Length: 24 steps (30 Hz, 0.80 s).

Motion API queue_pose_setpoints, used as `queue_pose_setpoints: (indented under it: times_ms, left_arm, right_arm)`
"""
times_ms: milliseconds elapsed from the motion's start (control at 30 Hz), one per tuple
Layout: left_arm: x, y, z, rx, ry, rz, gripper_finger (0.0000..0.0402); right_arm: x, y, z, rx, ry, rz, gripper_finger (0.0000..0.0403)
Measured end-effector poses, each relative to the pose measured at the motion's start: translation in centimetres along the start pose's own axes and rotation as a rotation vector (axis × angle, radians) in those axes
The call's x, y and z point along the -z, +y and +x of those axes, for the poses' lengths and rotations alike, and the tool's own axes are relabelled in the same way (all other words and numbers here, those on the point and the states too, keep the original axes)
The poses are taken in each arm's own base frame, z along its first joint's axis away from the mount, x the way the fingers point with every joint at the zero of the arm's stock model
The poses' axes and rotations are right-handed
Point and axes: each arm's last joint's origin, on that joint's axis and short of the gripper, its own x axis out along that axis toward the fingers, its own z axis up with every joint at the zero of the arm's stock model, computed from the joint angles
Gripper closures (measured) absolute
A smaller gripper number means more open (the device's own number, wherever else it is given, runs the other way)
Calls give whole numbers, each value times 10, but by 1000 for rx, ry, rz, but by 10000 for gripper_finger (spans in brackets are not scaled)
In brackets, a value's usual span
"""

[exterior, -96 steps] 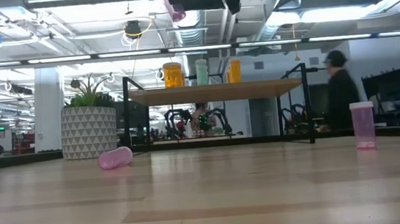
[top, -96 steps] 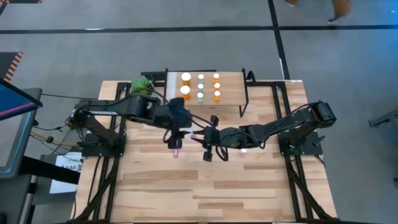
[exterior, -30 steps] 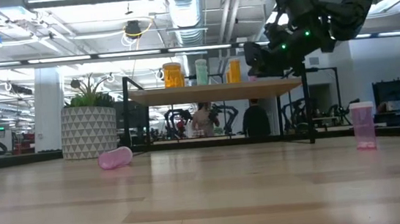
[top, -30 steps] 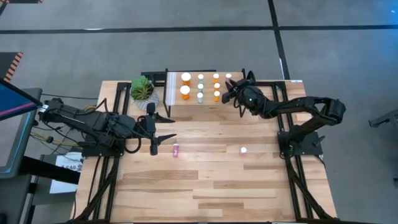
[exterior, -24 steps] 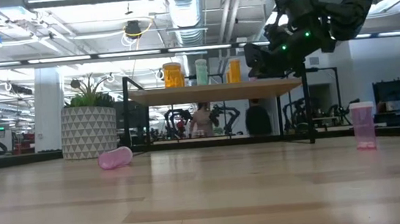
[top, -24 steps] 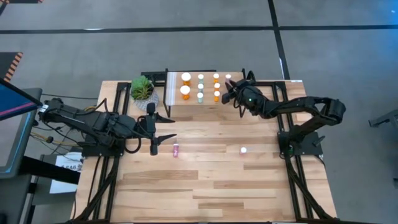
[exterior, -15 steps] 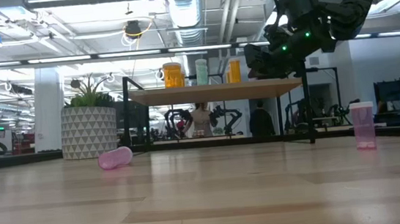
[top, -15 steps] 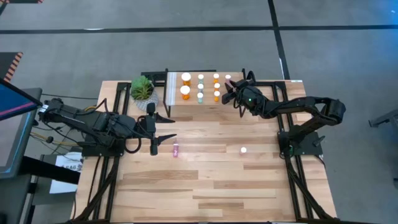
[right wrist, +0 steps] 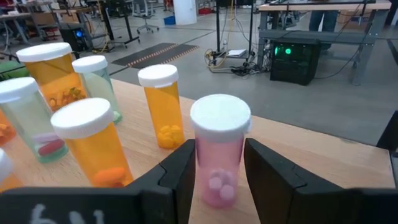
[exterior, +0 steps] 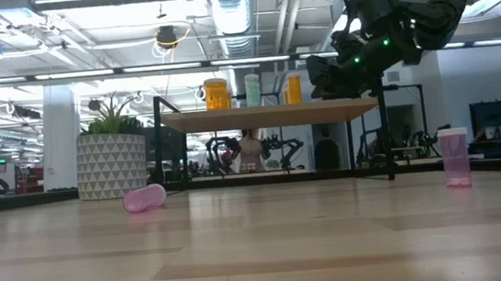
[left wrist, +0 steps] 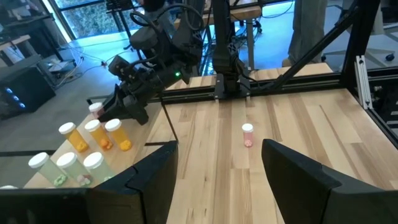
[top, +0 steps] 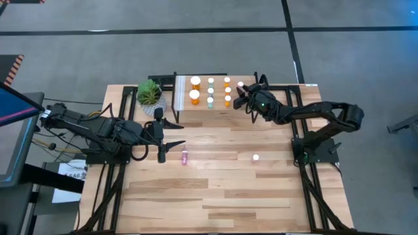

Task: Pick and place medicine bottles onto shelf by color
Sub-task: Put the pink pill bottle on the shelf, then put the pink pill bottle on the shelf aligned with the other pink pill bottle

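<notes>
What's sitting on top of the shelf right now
On the shelf stand white-capped bottles: orange ones, teal ones, and a pink bottle between the right gripper fingers. The arm covers the board just behind the gripper.

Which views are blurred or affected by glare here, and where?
Low view: near tabletop soft, ceiling lights glare. Right wrist view: pink bottle between the right gripper fingers crisp, room behind soft. Left wrist view: blue cast at the back.

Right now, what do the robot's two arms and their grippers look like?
Both arms are black, slim and jointed, rising from black frame mounts at the table's sides. The right gripper ends in two dark flat fingers, with a green light glowing on its wrist. The left gripper has matching pointed dark fingers, with black cables trailing behind its base.
</notes>
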Motion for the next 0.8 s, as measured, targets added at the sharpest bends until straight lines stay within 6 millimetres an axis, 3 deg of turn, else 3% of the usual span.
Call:
queue_pose_setpoints:
  times_ms: [800]
  left_arm:
    - [0, 0, 0, 0, 1, -8, 180]
  right_arm:
    - [-30, -2, -25, -33, -58, -3, 238]
